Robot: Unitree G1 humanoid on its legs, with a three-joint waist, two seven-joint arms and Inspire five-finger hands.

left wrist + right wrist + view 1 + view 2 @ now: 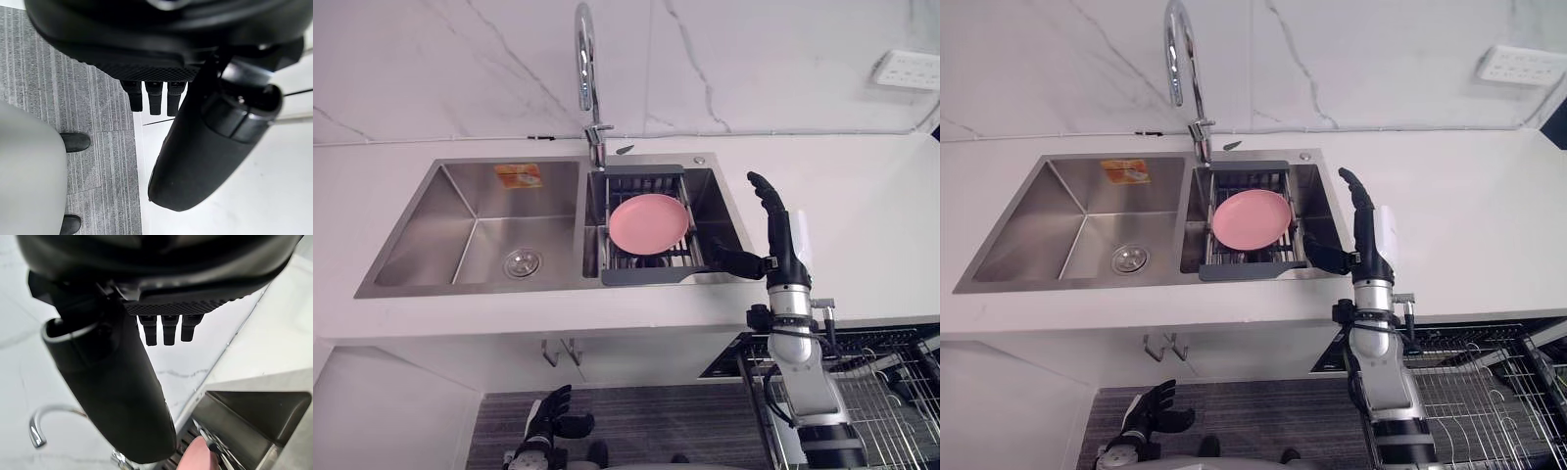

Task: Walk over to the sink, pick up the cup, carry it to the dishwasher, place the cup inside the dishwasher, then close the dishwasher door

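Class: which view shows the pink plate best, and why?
Right eye view: the whole plate lies mid-picture in the sink rack. The left eye view shows it nearly as well; the right wrist view catches just its edge.

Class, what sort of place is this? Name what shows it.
Probably a kitchen: a steel double sink with a tap, a pink plate on its drain rack, and a wire dishwasher rack below.

Dishwasher rack (886,387) partly beyond the lower-right edge, behind the right arm.
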